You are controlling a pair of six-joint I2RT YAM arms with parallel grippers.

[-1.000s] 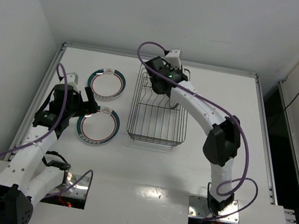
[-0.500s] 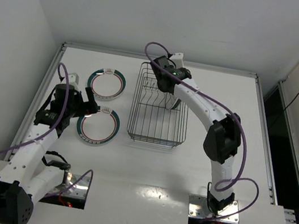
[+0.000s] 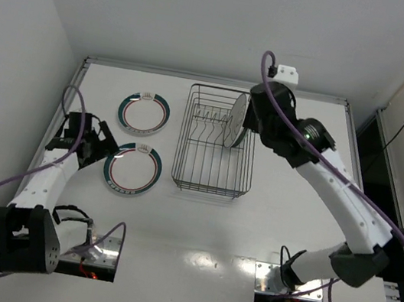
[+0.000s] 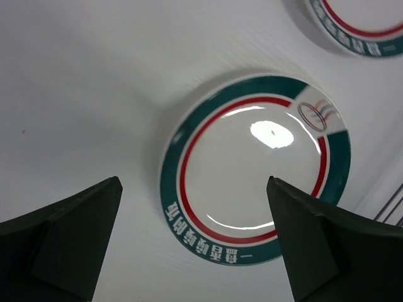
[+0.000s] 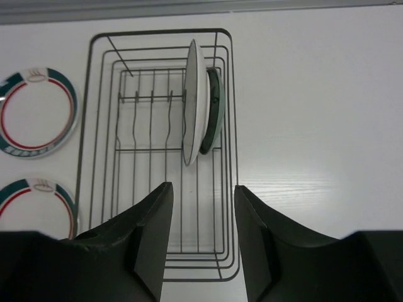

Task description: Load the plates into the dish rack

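Two white plates with teal-and-red rims lie flat on the table left of the dish rack (image 3: 209,189): a far one (image 3: 145,113) and a near one (image 3: 132,169). My left gripper (image 3: 105,152) is open and empty at the near plate's left edge; in the left wrist view this plate (image 4: 255,167) lies between and beyond my fingers (image 4: 69,239). A plain white plate (image 3: 236,120) stands on edge in the rack, with a teal plate (image 5: 215,113) right behind it. My right gripper (image 5: 203,239) is open and empty, raised above the rack (image 5: 157,31).
The rack's tine slots left of the standing white plate (image 5: 193,94) hold nothing. Walls enclose the table at the back and on both sides. The far banded plate also shows in the left wrist view (image 4: 359,25).
My right gripper has let go of the white plate, left it standing in the rack, and risen up and to the right. My left gripper has shifted toward the near plate's left edge.
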